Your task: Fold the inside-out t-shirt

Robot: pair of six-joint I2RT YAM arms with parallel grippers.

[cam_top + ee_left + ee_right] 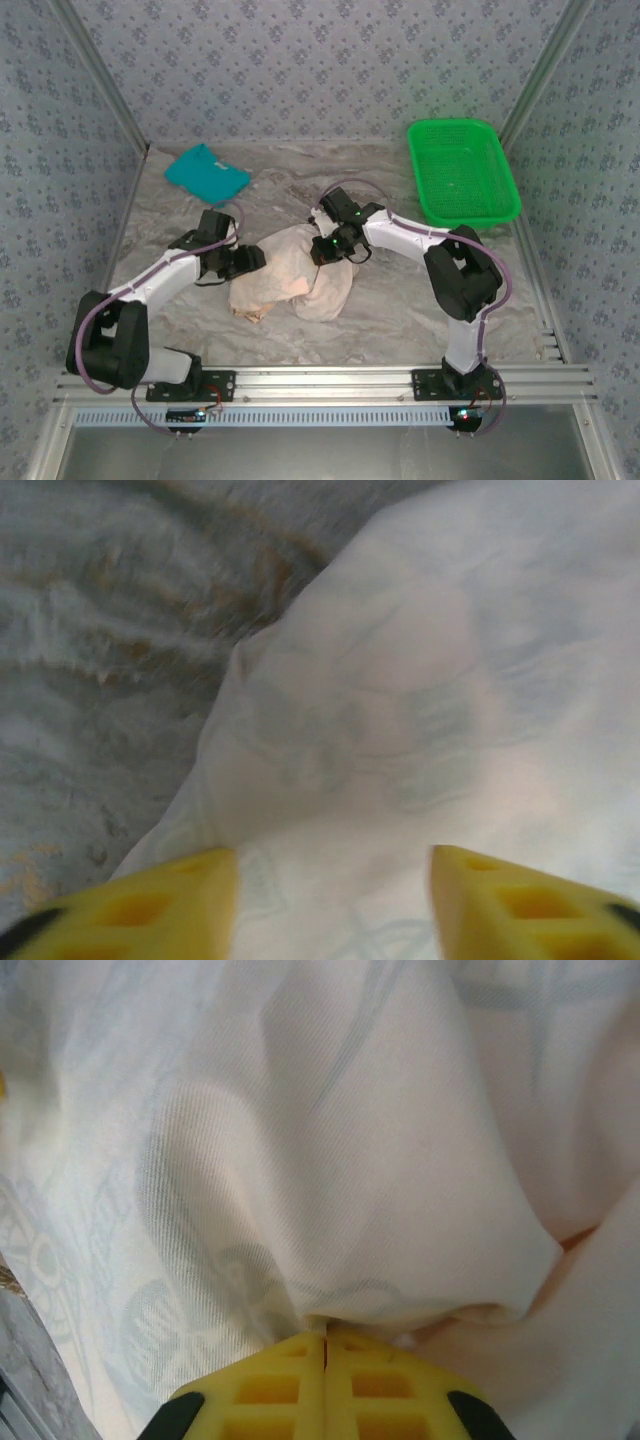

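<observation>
Left gripper [335,880]: two yellow fingers [160,900] at the bottom edge, standing apart, with cloth across the gap between them. Inside-out t-shirt [430,700]: pale reverse side up, faint grey prints showing through, soft folds. Grey marbled table [100,660] is bare at upper left. The picture is blurred.

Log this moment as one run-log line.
t-shirt: crumpled heap, not yet folded | left gripper: open, over cloth | right gripper: shut, pinching t-shirt fold
</observation>
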